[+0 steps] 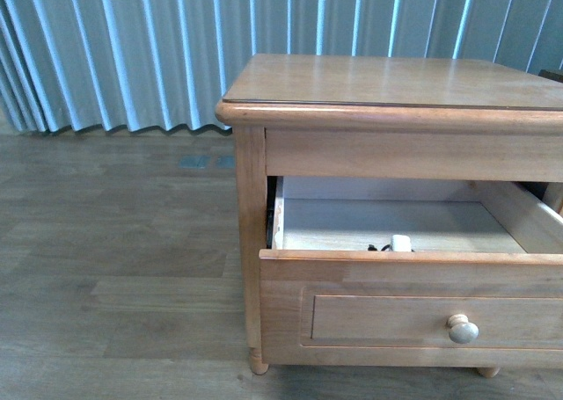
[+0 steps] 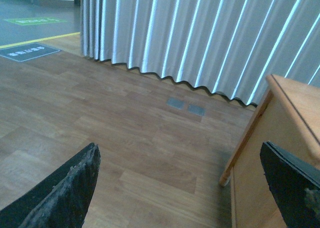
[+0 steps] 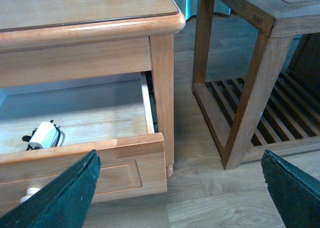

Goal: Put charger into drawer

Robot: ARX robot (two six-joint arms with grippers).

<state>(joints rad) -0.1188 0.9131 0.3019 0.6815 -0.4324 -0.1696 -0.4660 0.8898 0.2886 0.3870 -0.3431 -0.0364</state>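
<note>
The wooden drawer [image 1: 413,308] of a low cabinet stands pulled open, its round pale knob [image 1: 463,330] on the recessed front. The white charger [image 1: 401,243] with its black cable lies on the pale drawer floor near the front wall. It also shows in the right wrist view [image 3: 44,136] inside the drawer [image 3: 125,163]. My right gripper [image 3: 180,188] is open and empty, above the floor beside the drawer's front corner. My left gripper [image 2: 180,188] is open and empty, over the floor by the cabinet's side [image 2: 260,168]. Neither gripper shows in the front view.
A darker wooden side table [image 3: 250,72] with a slatted lower shelf stands close beside the cabinet. A pleated pale curtain [image 1: 132,48] hangs behind. The cabinet top [image 1: 396,79] overhangs the open drawer. Wood-plank floor [image 1: 114,268] lies to the cabinet's left.
</note>
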